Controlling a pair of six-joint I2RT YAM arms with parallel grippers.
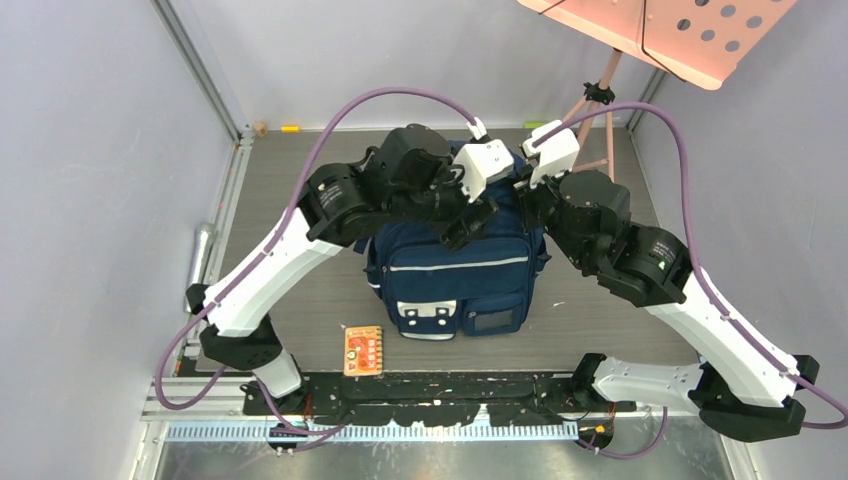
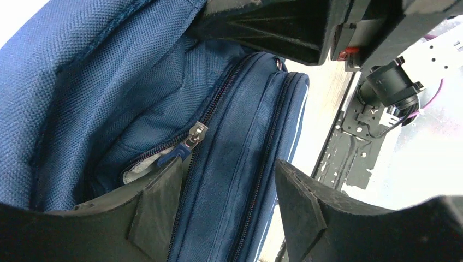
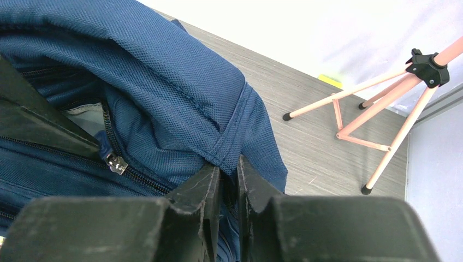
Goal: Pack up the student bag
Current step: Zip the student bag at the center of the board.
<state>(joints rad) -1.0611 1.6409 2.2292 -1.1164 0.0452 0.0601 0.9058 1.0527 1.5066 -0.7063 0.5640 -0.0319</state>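
Student bag (image 1: 455,270) stands upright mid-table, front pockets toward the arm bases, both arms bent over its top. Right gripper (image 3: 229,180) is nearly closed, pinching a seamed fold of the navy top flap. Left gripper (image 2: 229,210) is spread wide and holds nothing; its fingers straddle the front panel, one pad just beside the zip pull (image 2: 195,136). Main opening gapes only a little (pale lining shows inside, contents cannot be made out). Risks, as judged: the pinch sits on a thin edge of cloth, so a hard pull could slip it free and let the flap fall shut. A pull upward rather than rearward could tip or drag the whole soft bag. The left pad could foul the zip teeth or shove the pull the wrong way. The two wrists sit close over the top, so crossing paths invites a knock. Room: bare table (image 1: 300,190) to the left and behind. At the right rear is a pink music stand (image 1: 665,30), its legs planted near the bag. A small orange card (image 1: 362,350) lies off the front left corner, apart from the bag.
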